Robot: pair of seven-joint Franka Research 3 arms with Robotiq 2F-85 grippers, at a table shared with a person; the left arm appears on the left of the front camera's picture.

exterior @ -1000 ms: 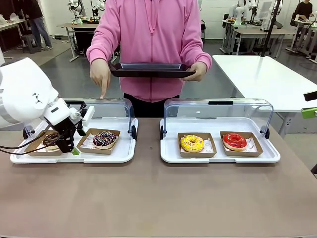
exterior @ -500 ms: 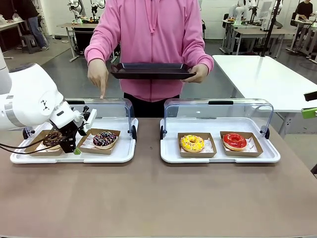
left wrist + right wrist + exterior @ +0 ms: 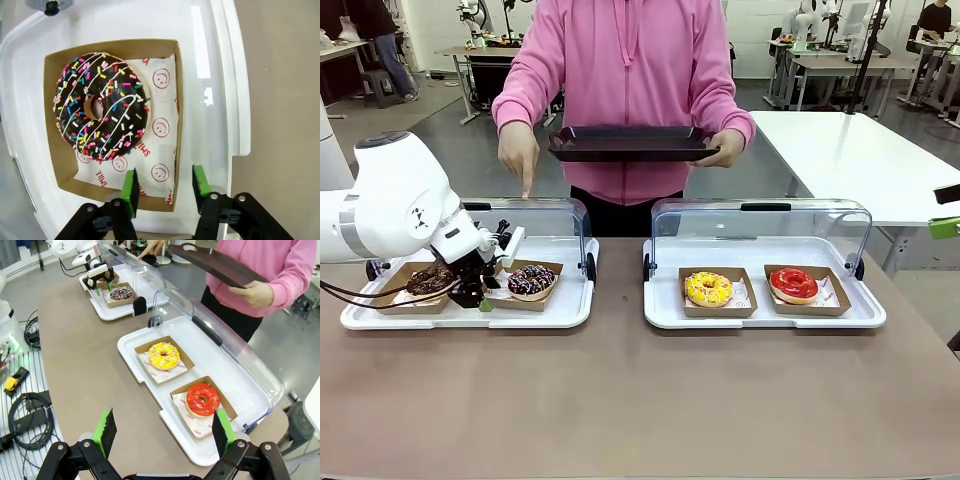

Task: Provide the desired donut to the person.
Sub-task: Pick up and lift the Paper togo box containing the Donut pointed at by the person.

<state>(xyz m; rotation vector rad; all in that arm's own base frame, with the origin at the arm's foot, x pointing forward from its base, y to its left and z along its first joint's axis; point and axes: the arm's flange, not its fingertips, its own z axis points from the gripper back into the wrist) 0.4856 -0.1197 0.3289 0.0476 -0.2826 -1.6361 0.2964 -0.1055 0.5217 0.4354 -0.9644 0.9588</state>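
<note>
Chocolate ring donut with coloured sprinkles (image 3: 100, 105) in its brown cardboard tray (image 3: 112, 45), on the left white plastic tray (image 3: 215, 100), my left gripper (image 3: 166, 184) apart astride the cardboard wall, my right gripper (image 3: 164, 427) spread wide above the brown table (image 3: 85, 350), person in pink hoodie (image 3: 630, 80) pointing down.

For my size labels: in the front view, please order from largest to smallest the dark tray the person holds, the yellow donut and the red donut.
1. dark tray, clearly largest.
2. yellow donut and red donut: alike, not ranked.

Left hand (image 3: 165, 181) points down, jaws narrowly apart; right hand (image 3: 164, 429) gapes wide.
</note>
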